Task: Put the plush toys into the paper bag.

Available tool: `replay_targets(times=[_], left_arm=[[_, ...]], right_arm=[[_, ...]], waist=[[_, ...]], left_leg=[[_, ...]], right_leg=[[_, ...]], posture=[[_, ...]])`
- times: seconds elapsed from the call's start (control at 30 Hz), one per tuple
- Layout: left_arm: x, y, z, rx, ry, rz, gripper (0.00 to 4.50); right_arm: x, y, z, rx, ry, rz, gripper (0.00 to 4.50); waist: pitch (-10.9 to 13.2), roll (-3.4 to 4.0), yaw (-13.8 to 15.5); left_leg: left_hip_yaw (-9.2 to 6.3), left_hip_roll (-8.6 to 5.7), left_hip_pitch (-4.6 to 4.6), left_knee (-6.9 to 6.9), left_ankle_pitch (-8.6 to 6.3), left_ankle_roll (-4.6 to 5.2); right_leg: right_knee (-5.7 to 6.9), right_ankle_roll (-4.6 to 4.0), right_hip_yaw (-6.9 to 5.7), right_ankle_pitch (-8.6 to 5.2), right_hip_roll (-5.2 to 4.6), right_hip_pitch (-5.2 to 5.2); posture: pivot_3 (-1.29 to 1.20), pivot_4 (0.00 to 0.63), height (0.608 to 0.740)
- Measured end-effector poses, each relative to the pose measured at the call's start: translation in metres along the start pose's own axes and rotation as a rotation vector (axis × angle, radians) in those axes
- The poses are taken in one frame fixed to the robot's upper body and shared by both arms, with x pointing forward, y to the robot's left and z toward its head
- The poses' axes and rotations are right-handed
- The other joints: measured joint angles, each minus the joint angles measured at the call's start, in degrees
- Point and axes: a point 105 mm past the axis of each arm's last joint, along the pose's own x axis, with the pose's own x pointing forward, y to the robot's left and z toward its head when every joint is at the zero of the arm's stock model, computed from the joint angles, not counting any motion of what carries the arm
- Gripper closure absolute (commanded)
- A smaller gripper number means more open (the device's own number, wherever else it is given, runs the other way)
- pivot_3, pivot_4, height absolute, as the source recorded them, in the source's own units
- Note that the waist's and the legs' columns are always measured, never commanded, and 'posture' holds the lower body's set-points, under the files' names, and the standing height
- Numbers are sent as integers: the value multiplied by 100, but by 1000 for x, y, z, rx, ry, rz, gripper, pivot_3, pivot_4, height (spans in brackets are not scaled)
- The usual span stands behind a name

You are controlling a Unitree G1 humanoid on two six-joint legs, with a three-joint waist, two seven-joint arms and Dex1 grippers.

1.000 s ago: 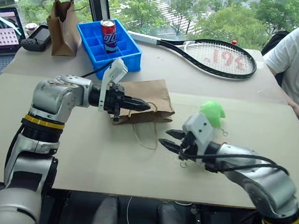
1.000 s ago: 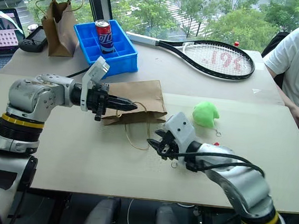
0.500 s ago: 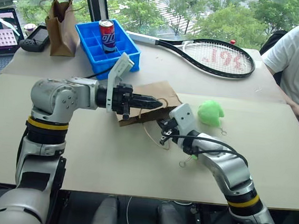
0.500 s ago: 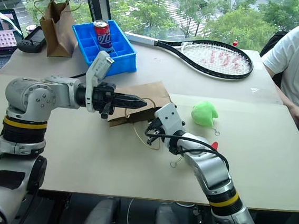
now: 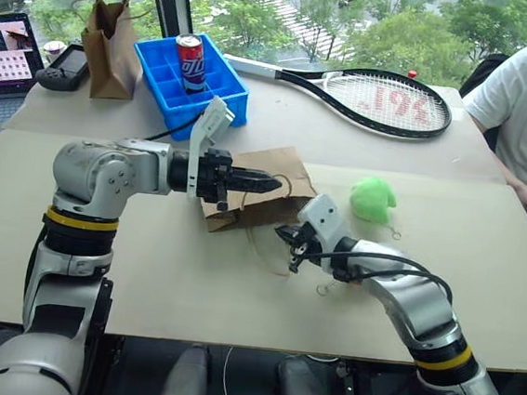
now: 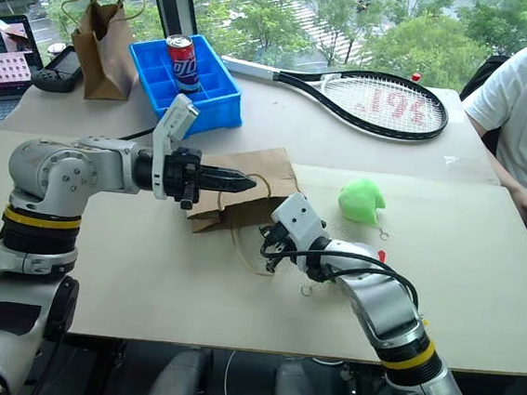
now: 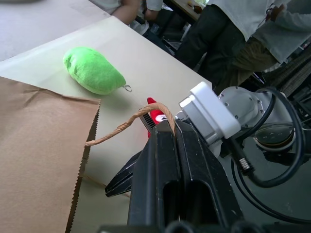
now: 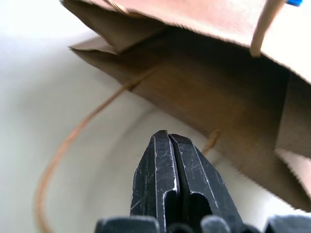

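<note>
Wide kraft paper bag (image 5: 257,189) is seen lying flat at bench (image 5: 144,270) centre, creased, edge serrated; a twisted-cord handle (image 7: 127,124) is pinched in the L claw (image 7: 165,127), fingers clamped on it, forearm held level from 9 o'clock; R claw (image 5: 288,248) is pressed together, empty, aimed at bag mouth from 4 o'clock, elbow bent; fuzzy rounded light-green plush (image 5: 373,199) lies at bag's 3 o'clock, apart; red plush (image 7: 155,115) is partly seen beside R wrist.

Matt kraft paper bag (image 5: 262,194) (creased), fuzzy light-green plush toy (image 5: 373,199).
</note>
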Motion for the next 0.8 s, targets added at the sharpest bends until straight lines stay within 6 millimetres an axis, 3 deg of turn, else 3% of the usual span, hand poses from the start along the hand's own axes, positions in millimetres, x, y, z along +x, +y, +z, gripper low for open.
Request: replay_targets(times=[0.13,0.43,0.63,0.8], left_arm=[[2,-3,0,-16,-7,-26,4500],[1,-10,4,-52,-17,-51,4500],[-1,-11,11,-63,-44,-43,4500],[-6,-8,35,-35,-102,1,4500]], right_arm=[[3,-5,10,25,-53,-32,4420],[28,-6,6,102,-71,-99,4420],[48,-12,-26,94,5,-168,4420],[55,-8,-39,79,8,-173,4420]], waist=[[0,0,15],[0,0,18],[0,0,18],[0,0,17]], left_leg=[[1,-1,0,0,0,0],[1,-1,-1,0,0,0],[1,-2,-1,-2,0,-1],[0,-2,0,-2,0,-1]], right_leg=[[-1,0,0,0,-1,0],[0,0,0,0,-2,-2],[-1,0,1,0,-3,-3],[-1,0,0,0,-2,-1]], posture=[[0,150,740],[0,150,740],[0,150,740],[0,150,740]])
